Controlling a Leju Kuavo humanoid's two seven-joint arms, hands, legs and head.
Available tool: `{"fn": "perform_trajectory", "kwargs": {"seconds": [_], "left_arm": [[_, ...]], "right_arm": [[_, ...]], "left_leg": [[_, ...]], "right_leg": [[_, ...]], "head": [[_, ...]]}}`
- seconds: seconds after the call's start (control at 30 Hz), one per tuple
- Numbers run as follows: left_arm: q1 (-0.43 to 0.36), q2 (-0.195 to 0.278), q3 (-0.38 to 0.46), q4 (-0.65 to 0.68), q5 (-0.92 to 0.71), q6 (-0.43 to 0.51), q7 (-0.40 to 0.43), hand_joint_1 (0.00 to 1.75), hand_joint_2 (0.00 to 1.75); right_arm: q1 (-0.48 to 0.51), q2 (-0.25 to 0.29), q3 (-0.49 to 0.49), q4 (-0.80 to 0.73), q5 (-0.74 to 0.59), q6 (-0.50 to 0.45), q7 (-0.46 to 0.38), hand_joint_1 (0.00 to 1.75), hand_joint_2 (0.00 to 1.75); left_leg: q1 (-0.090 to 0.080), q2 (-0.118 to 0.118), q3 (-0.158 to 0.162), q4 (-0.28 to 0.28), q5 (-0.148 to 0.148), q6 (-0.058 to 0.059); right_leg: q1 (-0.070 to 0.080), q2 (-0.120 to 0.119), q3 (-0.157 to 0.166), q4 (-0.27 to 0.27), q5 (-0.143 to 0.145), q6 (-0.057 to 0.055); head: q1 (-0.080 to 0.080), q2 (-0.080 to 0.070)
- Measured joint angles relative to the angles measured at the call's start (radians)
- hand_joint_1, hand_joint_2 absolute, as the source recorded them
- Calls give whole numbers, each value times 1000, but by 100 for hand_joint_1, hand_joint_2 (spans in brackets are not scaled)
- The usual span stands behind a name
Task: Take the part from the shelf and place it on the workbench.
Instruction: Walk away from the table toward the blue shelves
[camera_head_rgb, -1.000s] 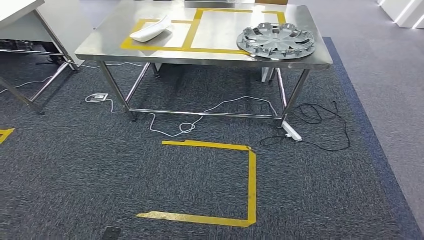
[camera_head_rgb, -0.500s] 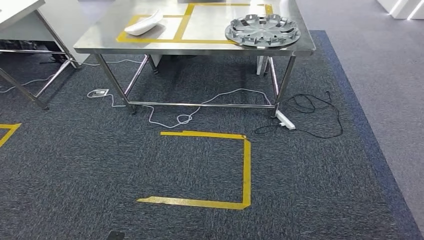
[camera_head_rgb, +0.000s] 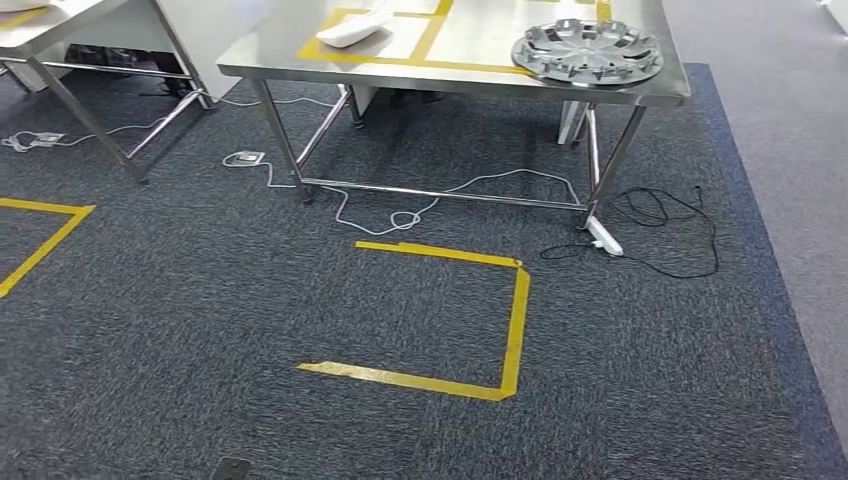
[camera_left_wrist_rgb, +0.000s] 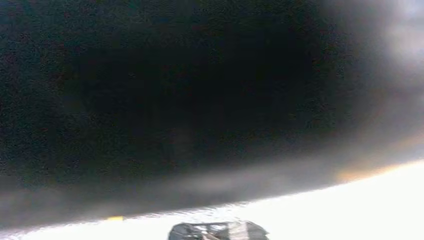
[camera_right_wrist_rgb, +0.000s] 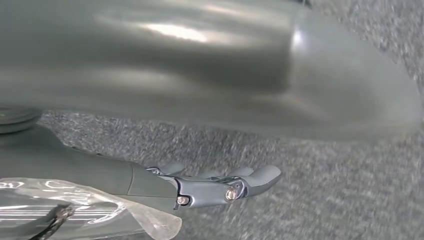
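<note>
View swung left; ribbed silver hubcap (camera_head_rgb: 587, 51) on steel workbench (camera_head_rgb: 640, 92).

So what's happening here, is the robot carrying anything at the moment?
Nothing is being handled. The robot looks down at a steel workbench across dark carpet, with a yellow tape outline on the floor before it. A silver wheel cover and a white part already lie on the bench. The right hand hangs over the carpet, fingers straight, holding nothing. The left wrist view is too dark to read.
</note>
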Motion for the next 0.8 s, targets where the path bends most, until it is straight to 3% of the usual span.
{"fn": "perform_trajectory", "kwargs": {"seconds": [0.03,0.1,0.17,0.2,0.23,0.27,0.33,0.4,0.47,0.53,0.6,0.67,0.7,0.73,0.8], "left_arm": [[2,-1,1,0,0,-1,0,0,0],[3,-3,2,0,1,-1,0,0,0],[5,-5,3,0,0,-1,0,0,0],[6,-6,3,0,0,0,0,0,0],[7,-8,4,0,0,1,0,0,0],[7,-9,4,0,0,2,0,0,0],[6,-11,4,0,-1,4,0,0,0],[6,-13,4,0,-3,5,-1,0,0],[8,-14,4,0,-4,5,-1,0,0],[11,-15,5,0,-5,6,-1,0,0],[10,-16,5,0,-7,6,-1,0,0],[9,-16,5,0,-11,6,-1,0,0],[10,-16,5,0,-12,6,-1,0,0],[12,-16,5,0,-12,6,-1,0,0],[14,-16,5,0,-13,6,-1,0,0]], "right_arm": [[0,-1,0,0,1,1,0,0,0],[5,-4,1,0,4,2,1,0,0],[12,-6,1,0,7,4,2,0,0],[14,-7,1,0,9,5,2,0,0],[15,-8,1,0,10,6,2,0,0],[16,-9,1,0,12,8,2,0,0],[17,-10,1,0,15,12,-1,0,0],[19,-11,1,0,18,15,-4,0,0],[21,-11,1,0,18,16,-5,0,0],[21,-12,1,0,19,18,-5,0,0],[24,-12,1,0,19,18,-6,0,0],[30,-12,1,0,20,18,-6,0,0],[32,-13,1,0,21,18,-5,0,0],[32,-13,1,0,22,19,-5,0,0],[30,-13,1,0,25,20,-5,0,0]], "left_leg": [[3,-8,-6,-5,7,3],[4,-27,-24,-5,22,8],[3,-48,-44,-2,37,8],[2,-58,-53,1,44,7],[2,-68,-61,4,49,5],[2,-79,-68,7,54,2],[0,-98,-80,15,61,-5],[-1,-113,-90,20,68,-15],[2,-126,-98,21,75,-26],[4,-110,-116,52,50,-36],[6,-75,-162,161,-23,-46],[8,-61,-213,293,-86,-53],[9,-58,-218,321,-91,-55],[9,-55,-205,309,-76,-54],[7,-32,-133,186,-10,-46]], "right_leg": [[-2,21,-14,27,-21,7],[-8,72,-59,140,-94,19],[-12,89,-100,258,-149,25],[-12,91,-100,272,-150,26],[-13,93,-78,243,-132,25],[-15,100,-37,178,-102,24],[-19,137,47,32,-62,18],[-20,158,77,-28,-57,8],[-18,140,75,-30,-50,-5],[-20,118,75,-33,-40,-19],[-20,92,72,-35,-34,-28],[-17,64,67,-34,-32,-30],[-16,50,65,-33,-32,-30],[-16,37,65,-33,-32,-30],[-14,15,68,-32,-33,-28]], "head": [[2,0],[4,0],[4,0],[4,0],[4,0],[4,0],[3,0],[2,0],[3,0],[-1,0],[-8,0],[-11,0],[-11,0],[-11,0],[-11,0]]}}
